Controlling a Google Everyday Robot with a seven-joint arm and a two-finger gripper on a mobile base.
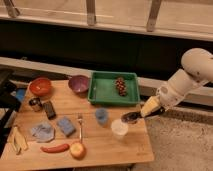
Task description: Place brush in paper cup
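Camera view: the claw [131, 118] hangs just above the white paper cup [119, 128] near the wooden surface's [100, 145] right edge, apparently closed on the dark brush [133, 116]. The green tray [102, 89] holds a dark cluster [120, 85]. A blue cup [101, 116] stands beside the paper cup; fork [80, 126], purple bowl [78, 84] and orange bowl [40, 86] lie leftward.

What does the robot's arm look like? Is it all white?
Mostly! The arm is made of fat, rounded white parts, like smooth bubbles joined together. Near the end there is a yellowish-tan section, and the gripper at the tip is dark, sitting right above the paper cup. No cables or writing show on it.
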